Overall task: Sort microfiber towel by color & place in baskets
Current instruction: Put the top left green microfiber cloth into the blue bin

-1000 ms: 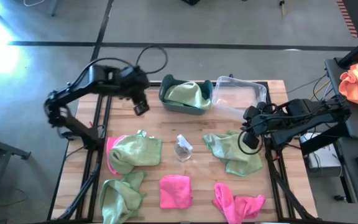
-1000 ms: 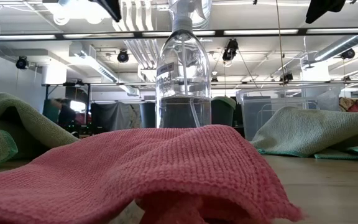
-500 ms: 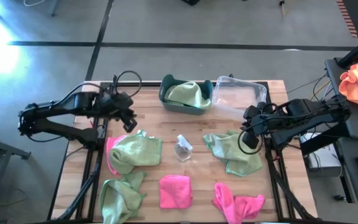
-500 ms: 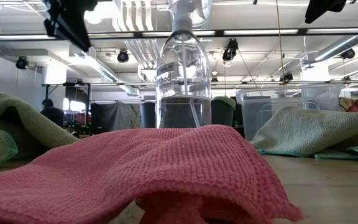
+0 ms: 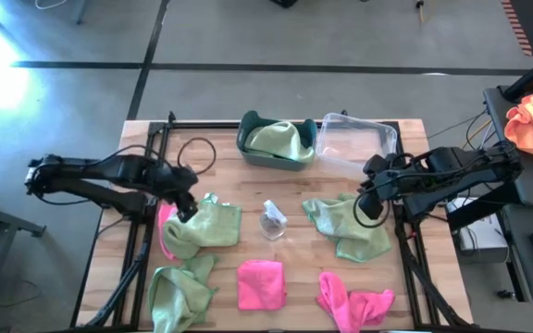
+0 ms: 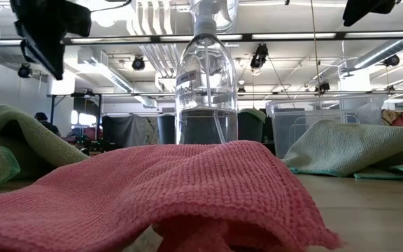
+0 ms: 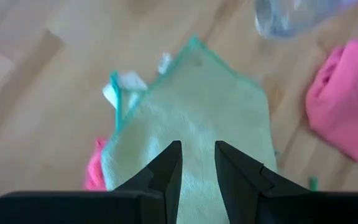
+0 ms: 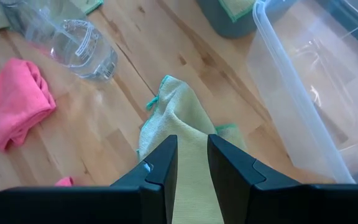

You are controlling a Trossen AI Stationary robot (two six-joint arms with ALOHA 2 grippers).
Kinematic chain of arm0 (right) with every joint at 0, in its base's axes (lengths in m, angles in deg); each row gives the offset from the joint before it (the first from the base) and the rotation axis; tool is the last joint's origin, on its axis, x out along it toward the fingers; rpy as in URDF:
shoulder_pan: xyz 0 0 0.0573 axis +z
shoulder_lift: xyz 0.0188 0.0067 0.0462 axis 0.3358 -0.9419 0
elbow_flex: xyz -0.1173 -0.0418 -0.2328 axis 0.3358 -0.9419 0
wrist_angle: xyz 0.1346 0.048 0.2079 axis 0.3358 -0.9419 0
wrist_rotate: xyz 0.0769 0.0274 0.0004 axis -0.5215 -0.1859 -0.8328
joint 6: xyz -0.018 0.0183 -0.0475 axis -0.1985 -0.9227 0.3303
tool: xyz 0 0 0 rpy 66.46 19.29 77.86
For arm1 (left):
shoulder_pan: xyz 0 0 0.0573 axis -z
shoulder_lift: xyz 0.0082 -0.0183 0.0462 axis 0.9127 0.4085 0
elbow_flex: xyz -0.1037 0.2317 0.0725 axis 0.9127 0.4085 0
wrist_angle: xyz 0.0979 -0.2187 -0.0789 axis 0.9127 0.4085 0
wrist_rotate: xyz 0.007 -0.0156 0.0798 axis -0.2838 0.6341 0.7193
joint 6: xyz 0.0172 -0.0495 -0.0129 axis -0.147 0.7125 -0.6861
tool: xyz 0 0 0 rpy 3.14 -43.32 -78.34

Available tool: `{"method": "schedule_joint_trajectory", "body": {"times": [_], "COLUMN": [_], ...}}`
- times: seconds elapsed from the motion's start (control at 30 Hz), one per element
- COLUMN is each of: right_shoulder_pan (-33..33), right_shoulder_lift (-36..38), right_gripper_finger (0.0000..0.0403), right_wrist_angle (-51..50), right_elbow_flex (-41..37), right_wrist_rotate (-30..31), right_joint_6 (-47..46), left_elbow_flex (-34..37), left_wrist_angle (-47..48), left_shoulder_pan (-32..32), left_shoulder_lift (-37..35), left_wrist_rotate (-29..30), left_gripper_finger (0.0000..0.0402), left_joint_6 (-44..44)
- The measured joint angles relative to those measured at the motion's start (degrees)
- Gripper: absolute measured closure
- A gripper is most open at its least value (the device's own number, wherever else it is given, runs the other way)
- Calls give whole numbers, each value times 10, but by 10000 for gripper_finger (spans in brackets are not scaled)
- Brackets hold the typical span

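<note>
Your wooden desk (image 5: 229, 148) carries the teal basket (image 5: 248, 146) at its far edge, with one green towel (image 5: 280, 139) inside, and the clear basket (image 5: 357, 141) touching it on the right. Green towels lie mid-left (image 5: 206, 225), mid-right (image 5: 345, 227) and front-left (image 5: 176, 291); pink towels sit front-centre (image 5: 259, 283) and front-right (image 5: 354, 302). The spray bottle (image 5: 271, 220) stands in the middle. Your left hand (image 7: 196, 163) hovers over the mid-left towel, fingers narrowly parted, holding nothing. Your right hand (image 8: 191, 160) waits above the mid-right towel, likewise slightly open and empty.
</note>
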Motion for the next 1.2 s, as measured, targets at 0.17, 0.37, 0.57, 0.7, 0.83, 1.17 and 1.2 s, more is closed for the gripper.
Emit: {"method": "schedule_joint_trajectory", "body": {"times": [0.17,0.37,0.57,0.7,0.83,1.17,1.2], "right_shoulder_pan": [0,0,0,0,0,0,0], "right_shoulder_lift": [0,0,0,0,0,0,0], "right_gripper_finger": [321,321,321,321,321,321,321], "right_wrist_angle": [0,0,0,0,0,0,0], "right_elbow_flex": [0,0,0,0,0,0,0], "right_wrist_rotate": [0,1,2,2,2,1,1], "right_joint_6": [-9,-9,-9,-9,-8,-6,-6], "left_elbow_flex": [41,77,87,87,95,143,144], "left_wrist_angle": [-16,-68,-114,-114,-114,-120,-120], "left_shoulder_pan": [42,89,126,141,145,145,144], "left_shoulder_lift": [2,2,8,16,30,85,91], "left_wrist_rotate": [-60,-87,-94,-94,-93,-91,-89], "left_gripper_finger": [321,321,321,319,307,261,257], "left_joint_6": [41,90,123,126,122,77,72]}}
